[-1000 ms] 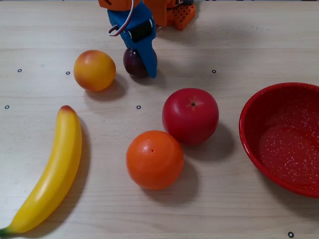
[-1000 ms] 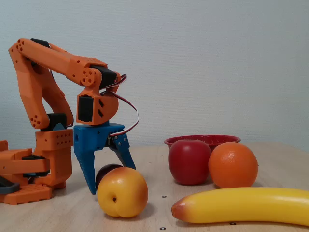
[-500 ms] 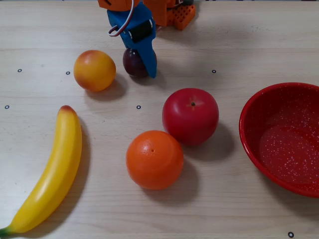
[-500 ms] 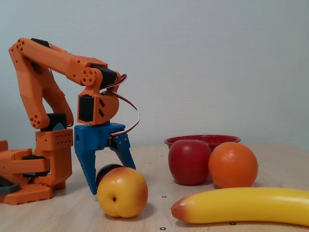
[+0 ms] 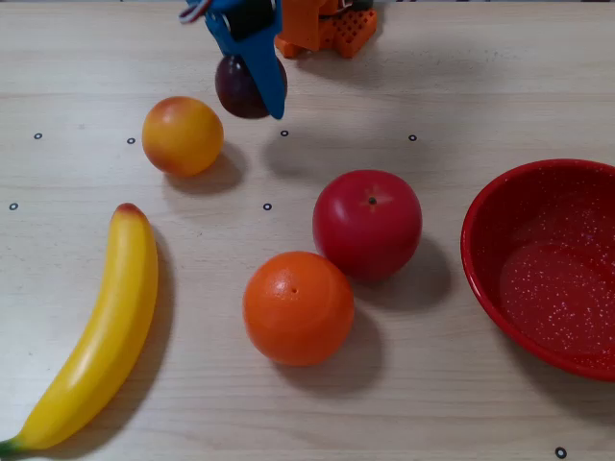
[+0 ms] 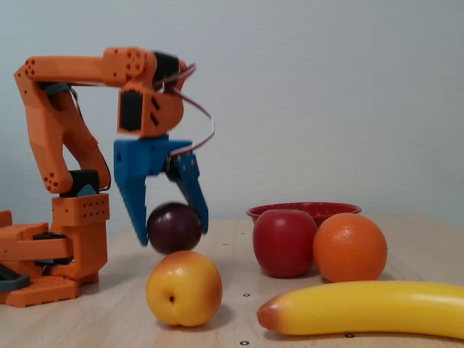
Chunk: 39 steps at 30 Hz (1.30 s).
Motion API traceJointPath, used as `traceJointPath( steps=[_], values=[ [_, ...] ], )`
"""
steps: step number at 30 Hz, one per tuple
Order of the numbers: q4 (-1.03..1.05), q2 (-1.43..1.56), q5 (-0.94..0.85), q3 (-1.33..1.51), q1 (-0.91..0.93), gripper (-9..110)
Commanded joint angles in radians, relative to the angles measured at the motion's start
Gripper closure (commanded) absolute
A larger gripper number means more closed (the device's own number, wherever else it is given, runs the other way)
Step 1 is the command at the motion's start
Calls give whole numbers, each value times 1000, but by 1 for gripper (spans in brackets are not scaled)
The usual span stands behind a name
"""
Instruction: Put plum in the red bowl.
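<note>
The plum is small, round and dark purple. It sits between the blue fingers of my gripper at the top of the overhead view. In the fixed view the gripper is shut on the plum and holds it above the table, behind the peach. The red bowl, speckled white inside, lies at the right edge of the overhead view, far from the gripper. In the fixed view only the bowl's rim shows behind the apple.
A yellow-orange peach lies just left of the gripper. A red apple and an orange lie between the gripper and the bowl. A banana lies at the left. The orange arm base stands at the table's far side.
</note>
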Motion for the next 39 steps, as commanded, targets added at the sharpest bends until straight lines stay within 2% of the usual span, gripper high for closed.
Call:
traceJointPath(
  steps=[1,11,21,39],
  values=[
    [60,80,3,-144,-6,102],
    [94,84,89,-265,-86,102],
    [58,63,302,-517,-371,102],
    [-314,-86,664,-603,-865,102]
  ],
)
